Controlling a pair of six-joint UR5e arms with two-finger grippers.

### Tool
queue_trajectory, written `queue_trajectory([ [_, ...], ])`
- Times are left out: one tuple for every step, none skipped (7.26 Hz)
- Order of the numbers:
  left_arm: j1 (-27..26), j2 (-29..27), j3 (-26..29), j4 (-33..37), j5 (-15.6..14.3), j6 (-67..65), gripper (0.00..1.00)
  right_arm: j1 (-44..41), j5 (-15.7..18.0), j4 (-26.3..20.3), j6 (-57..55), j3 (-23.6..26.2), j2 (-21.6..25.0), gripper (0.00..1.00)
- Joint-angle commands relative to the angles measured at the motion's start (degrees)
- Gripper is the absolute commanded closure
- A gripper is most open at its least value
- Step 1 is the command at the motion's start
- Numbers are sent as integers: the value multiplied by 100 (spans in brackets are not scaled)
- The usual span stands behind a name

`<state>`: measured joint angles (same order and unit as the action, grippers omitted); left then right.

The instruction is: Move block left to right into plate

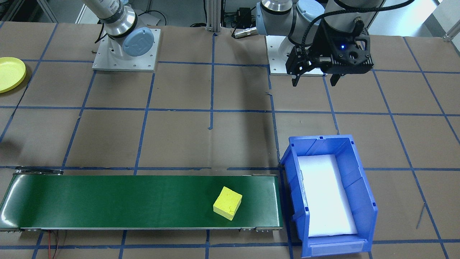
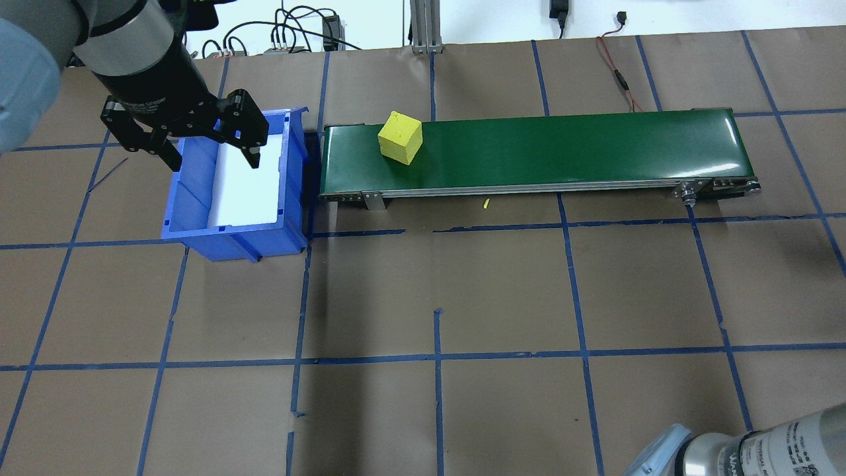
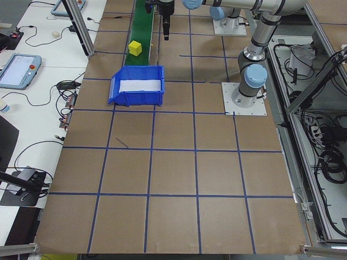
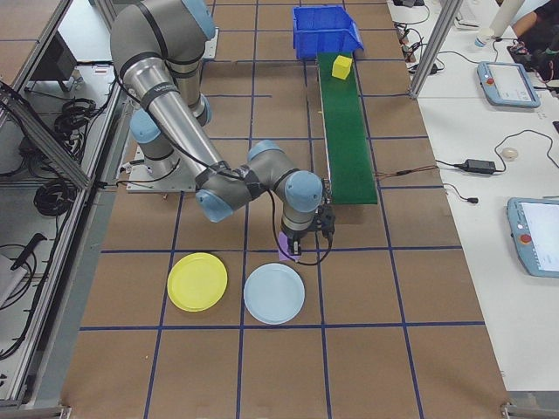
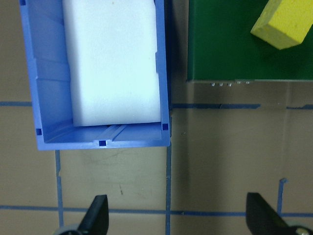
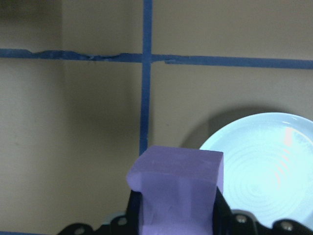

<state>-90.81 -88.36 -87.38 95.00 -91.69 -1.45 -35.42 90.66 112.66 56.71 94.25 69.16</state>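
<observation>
Purple block [image 6: 178,188] sits clamped in the right gripper [image 4: 297,247], seen only in the right wrist view and exterior right, with the pale-blue plate [image 6: 266,164] at its 2 o'clock; the yellow plate [image 4: 197,281] lies beside that one. Left gripper [image 2: 198,142] hangs spread above the blue bin [image 2: 192,218]. No writing is legible.

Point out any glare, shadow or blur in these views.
Front-facing view: glare streak on the conveyor belt at its left end. Overhead view: broad soft shadows on the table. Right wrist view: the purple block is soft, and the pale blue plate casts a dark rim shadow.
</observation>
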Motion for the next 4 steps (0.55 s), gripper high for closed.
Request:
queue_trajectory([
  [116, 74, -68, 54, 54, 405, 0, 586, 144, 474, 304, 14, -200, 77],
  [238, 204, -77, 106, 46, 452, 0, 685, 144, 520, 375, 14, -375, 74],
  [309, 223, -60, 63, 63, 461, 0, 694, 84, 634, 437, 14, -542, 52],
  [310, 258, -77, 62, 54, 453, 0, 694, 57, 687, 498, -21, -570, 36],
])
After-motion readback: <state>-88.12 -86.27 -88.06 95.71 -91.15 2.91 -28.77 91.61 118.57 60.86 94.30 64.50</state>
